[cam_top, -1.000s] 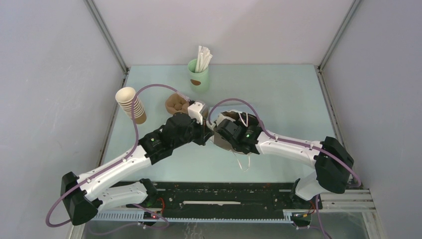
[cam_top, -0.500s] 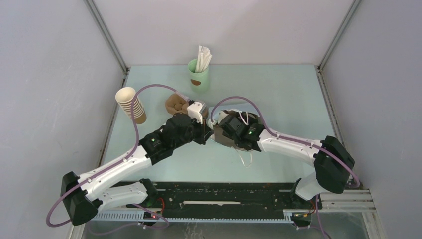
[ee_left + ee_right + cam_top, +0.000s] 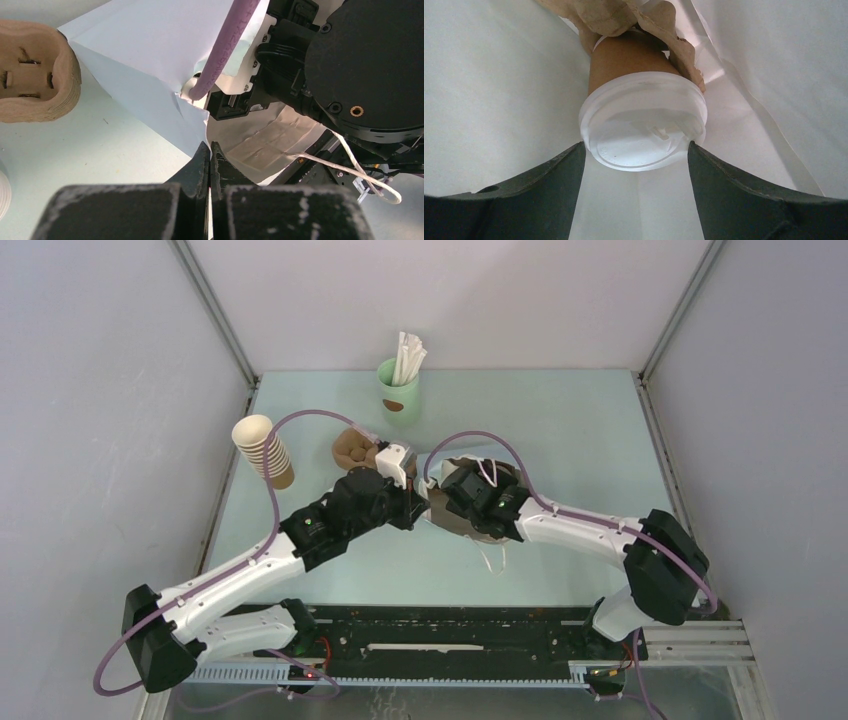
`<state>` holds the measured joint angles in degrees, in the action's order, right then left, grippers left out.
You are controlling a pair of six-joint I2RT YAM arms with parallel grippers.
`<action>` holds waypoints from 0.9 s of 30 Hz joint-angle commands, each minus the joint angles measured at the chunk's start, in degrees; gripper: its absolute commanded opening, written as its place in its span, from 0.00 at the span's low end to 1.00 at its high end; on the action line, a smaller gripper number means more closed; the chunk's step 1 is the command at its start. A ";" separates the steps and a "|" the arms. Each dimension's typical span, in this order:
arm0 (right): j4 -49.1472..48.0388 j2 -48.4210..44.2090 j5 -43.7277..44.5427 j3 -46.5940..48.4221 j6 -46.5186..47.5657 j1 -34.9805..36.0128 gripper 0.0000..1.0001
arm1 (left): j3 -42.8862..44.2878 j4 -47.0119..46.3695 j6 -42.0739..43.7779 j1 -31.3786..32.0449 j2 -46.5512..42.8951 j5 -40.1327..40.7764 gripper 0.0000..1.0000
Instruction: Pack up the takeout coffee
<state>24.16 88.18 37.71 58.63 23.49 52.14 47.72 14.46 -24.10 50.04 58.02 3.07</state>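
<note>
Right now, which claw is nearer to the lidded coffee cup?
Right. The right claw is inside the bag, its fingers flanking the lidded coffee cup. The left claw is shut on the bag's edge, outside.

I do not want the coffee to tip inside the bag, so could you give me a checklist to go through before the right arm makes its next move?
1. Left gripper pinches the paper bag at its edge: ok, fingers shut on the paper.
2. Takeout coffee is inside the bag: ok, white paper surrounds it.
3. Lid sits on the cup: ok, as far as visible.
4. Right gripper is free of the cup: cannot tell; its fingers flank the lid closely.
5. Cup base rests firmly: cannot tell; crumpled brown material hides it.
6. String handle is clear of the right arm: cannot tell; it runs close beside the wrist.
</note>
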 commanded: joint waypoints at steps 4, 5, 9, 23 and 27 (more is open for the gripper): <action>-2.07 -3.71 4.33 0.75 -1.45 0.23 0.85 | 2.95 1.18 -3.99 1.42 0.55 -5.48 0.00; -1.59 -3.86 4.63 1.19 -1.37 0.24 0.85 | 3.42 1.19 -4.40 1.39 0.85 -5.60 0.00; -1.57 -4.39 4.40 2.28 0.14 0.10 0.86 | 5.14 1.25 -6.05 1.45 1.80 -5.27 0.00; 15.74 -5.45 -5.79 10.59 -3.35 0.16 0.86 | 11.26 2.33 -14.64 -1.89 2.64 -11.36 0.00; 24.10 -5.39 -8.31 13.39 -5.81 0.07 0.85 | 11.25 2.07 -18.57 -4.14 3.06 -16.04 0.00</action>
<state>41.15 85.08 33.74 67.48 21.98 52.18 56.07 18.44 -37.04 47.46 61.14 -4.60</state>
